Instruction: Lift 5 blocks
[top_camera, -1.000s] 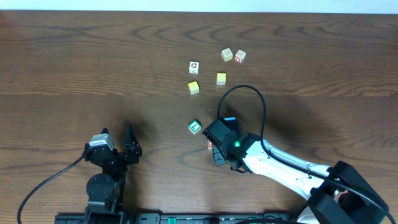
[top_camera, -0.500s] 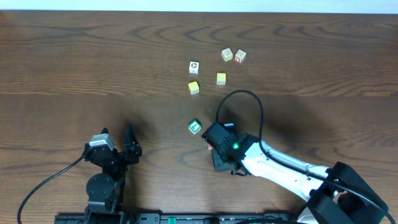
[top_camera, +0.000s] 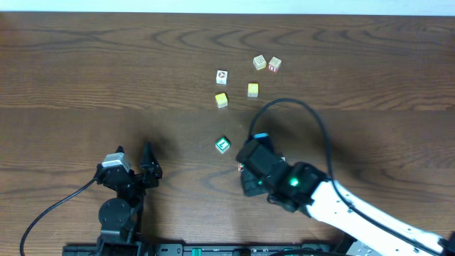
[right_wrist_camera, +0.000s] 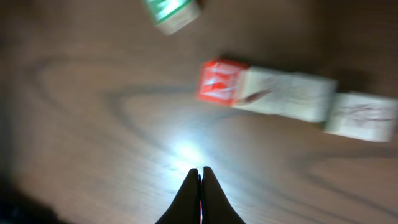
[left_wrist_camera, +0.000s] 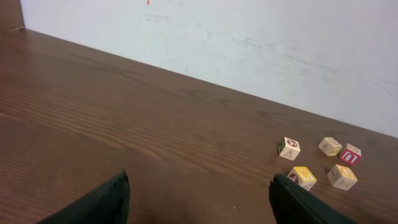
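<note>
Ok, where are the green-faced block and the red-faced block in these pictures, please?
green-faced block (top_camera: 223,145), overhead view, on its green top face.
red-faced block (right_wrist_camera: 217,82), right wrist view, on its red printed face.

The white right arm (top_camera: 355,213) now lies at a different angle over the dark wooden worktop (top_camera: 85,71). Its long link runs slightly steeper and further toward the lower right corner, and the black elbow joint that showed there a second ago is out of the overhead view. The black wrist housing (top_camera: 261,167) over the right claw (right_wrist_camera: 200,176) looks larger and broader than before. Its small green light (top_camera: 292,183) sits further right and nearer the front edge. The black cable (top_camera: 313,117) looping above it has spread into a wider arc, reaching further right.
</note>
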Robot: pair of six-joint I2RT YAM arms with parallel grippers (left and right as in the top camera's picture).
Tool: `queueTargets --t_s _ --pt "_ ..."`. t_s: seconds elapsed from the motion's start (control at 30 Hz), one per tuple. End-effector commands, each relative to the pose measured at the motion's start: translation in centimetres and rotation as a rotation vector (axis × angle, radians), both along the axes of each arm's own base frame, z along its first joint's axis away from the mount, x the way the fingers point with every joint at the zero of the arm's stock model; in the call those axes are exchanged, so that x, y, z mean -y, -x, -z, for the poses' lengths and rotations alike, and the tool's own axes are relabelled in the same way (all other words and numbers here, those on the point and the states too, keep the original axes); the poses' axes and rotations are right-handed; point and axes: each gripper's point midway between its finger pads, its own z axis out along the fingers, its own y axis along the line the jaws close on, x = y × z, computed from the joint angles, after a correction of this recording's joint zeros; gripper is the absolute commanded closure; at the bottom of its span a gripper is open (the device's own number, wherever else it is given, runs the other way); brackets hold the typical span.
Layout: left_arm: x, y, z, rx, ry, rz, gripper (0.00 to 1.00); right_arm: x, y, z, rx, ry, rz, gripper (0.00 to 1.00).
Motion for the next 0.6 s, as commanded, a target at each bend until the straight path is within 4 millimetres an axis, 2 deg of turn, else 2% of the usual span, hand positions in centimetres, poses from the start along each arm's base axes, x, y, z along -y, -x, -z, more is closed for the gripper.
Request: queueTargets --t_s 0.0,0.07,0.13,0.17,0.27,0.37,0.5,0.57 --pt "-0.3 0.1 1.9 -0.06 -0.01 -0.015 0.28 4.4 -2.9 -0.6 0.086 0.12 0.148 0.99" --pt "-0.3 0.1 1.9 -0.06 -0.01 -0.015 0.28 5.6 -3.4 -0.3 0.072 0.144 0.158 0.99" --pt "-0.3 0.1 1.9 -0.06 -0.01 -0.015 0.28 5.3 -4.2 -0.5 0.075 0.108 0.12 0.98" --pt "-0.3 0.1 1.9 -0.06 -0.01 -0.015 0.28 4.9 -4.7 -0.8 0.095 0.091 0.111 0.93" --pt "-0.3 0.1 1.9 -0.06 -0.01 -0.015 0.28 2.8 -6.4 -2.0 0.176 0.018 0.041 0.66" --pt "-0.3 0.1 1.9 -0.06 -0.01 -0.015 0.28 0.8 -7.4 -2.3 0.212 -0.03 -0.03 0.5" --pt "-0.3 0.1 1.9 -0.06 -0.01 -0.015 0.28 -1.8 -9.0 -0.9 0.193 -0.016 -0.138 0.29" --pt "-0.3 0.1 1.9 -0.06 -0.01 -0.015 0.28 -3.1 -9.7 0.0 0.167 0.001 -0.191 0.24"
